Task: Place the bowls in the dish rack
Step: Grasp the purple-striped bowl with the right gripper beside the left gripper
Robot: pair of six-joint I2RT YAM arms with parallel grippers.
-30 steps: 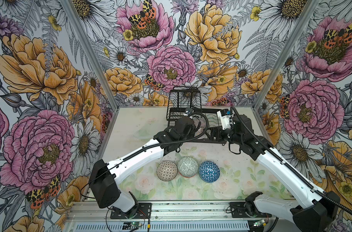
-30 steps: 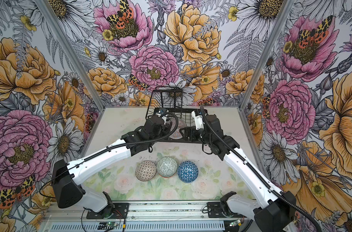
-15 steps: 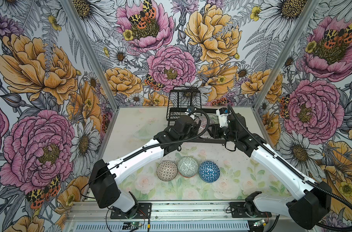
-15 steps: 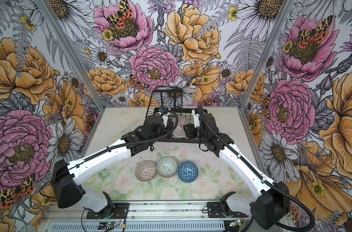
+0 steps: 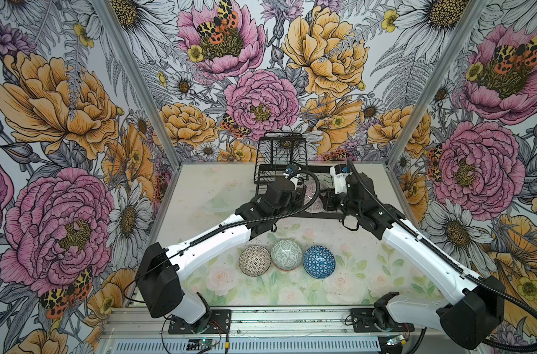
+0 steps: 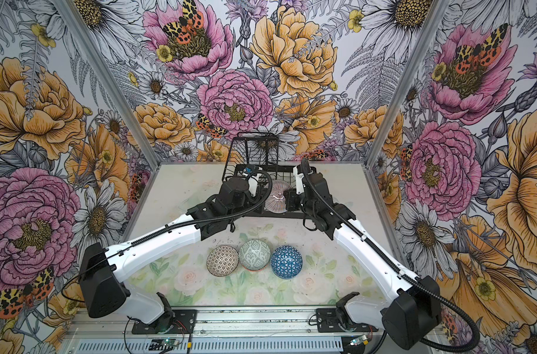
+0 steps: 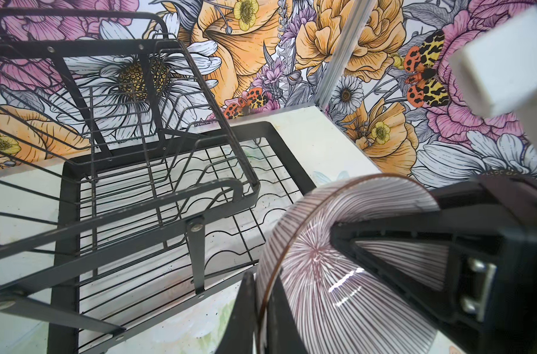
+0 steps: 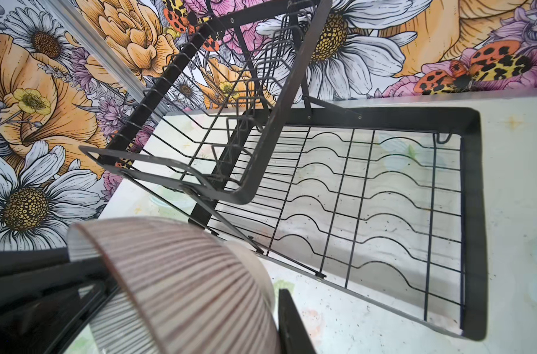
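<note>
Glazed ceramic bowl (image 5: 314, 196): stiff, slick and easy to chip, so the rim is probably the best hold. It hangs on edge over the rack (image 7: 66, 230) base, at 12 o'clock on the bench (image 5: 199, 190). The left pincer (image 7: 261, 315) is clenched on its 9 o'clock rim. The right pincer (image 8: 187, 300) pinches the 3 o'clock wall.

Glossy glaze gleaming on the pink-lined bowl (image 7: 322, 291); the dish rack (image 7: 67, 214) is all matt black metal wire, the tabletop (image 8: 512, 214) smooth, faintly speckled.
</note>
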